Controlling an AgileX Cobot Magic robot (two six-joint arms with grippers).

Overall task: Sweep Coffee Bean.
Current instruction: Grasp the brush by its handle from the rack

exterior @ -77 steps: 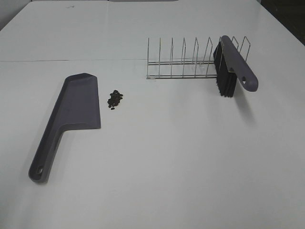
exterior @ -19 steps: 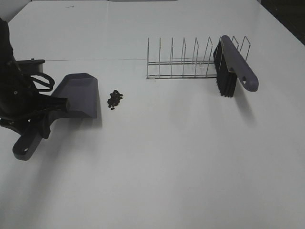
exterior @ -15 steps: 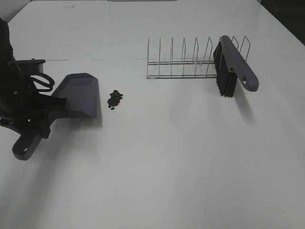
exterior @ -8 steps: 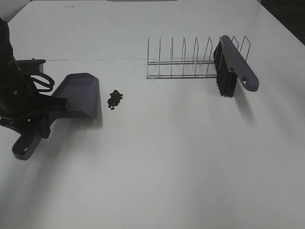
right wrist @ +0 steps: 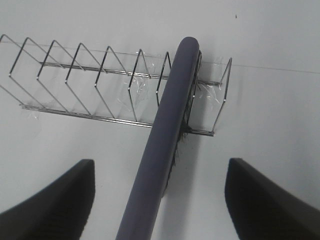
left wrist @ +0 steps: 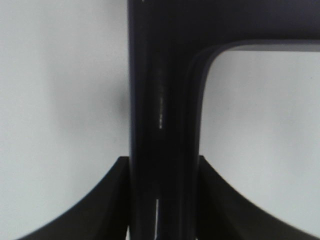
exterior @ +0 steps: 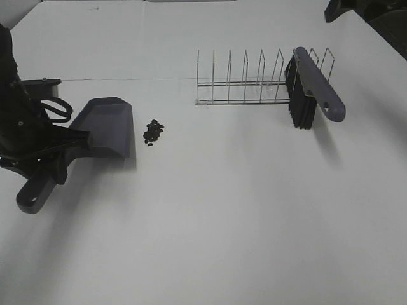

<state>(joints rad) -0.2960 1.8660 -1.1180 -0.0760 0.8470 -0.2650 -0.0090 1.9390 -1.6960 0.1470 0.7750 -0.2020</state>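
The coffee beans (exterior: pixel 153 131) lie in a small dark pile on the white table. The grey-purple dustpan (exterior: pixel 105 127) sits just left of them, its wide mouth facing the pile. My left gripper (exterior: pixel 56 152) is shut on the dustpan's handle (left wrist: pixel 162 125), which runs between both fingers (left wrist: pixel 100 210). The brush (exterior: pixel 315 86) leans in the right end of the wire rack (exterior: pixel 245 82). In the right wrist view my right gripper (right wrist: pixel 161 165) is open above the brush handle (right wrist: pixel 165 125), apart from it. Only a dark part of the right arm (exterior: pixel 346 7) shows at the top right.
The wire rack (right wrist: pixel 90 80) has several empty slots left of the brush. The white table (exterior: pixel 222 222) extends in front of the rack and beans. A thin seam line (exterior: pixel 127 79) crosses the table behind the dustpan.
Five seconds ago the dustpan lay free; now the left gripper holds its handle, turned toward the beans. In the last half second the right arm has entered at the top right.
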